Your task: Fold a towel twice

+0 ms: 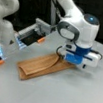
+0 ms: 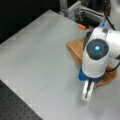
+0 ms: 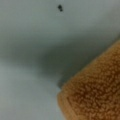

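The towel (image 1: 43, 65) lies folded into a long strip near the middle of the table (image 1: 59, 98), one layer curling up at its right end in a front view. There the end effector (image 1: 63, 57) sits low; whether it pinches cloth, I cannot tell. The loose upper layer could slide and skew the fold.

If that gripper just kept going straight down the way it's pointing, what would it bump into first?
Most likely the towel lying folded on the table: the gripper points down at its right end. Its fingertips are hidden, so it may already be touching.
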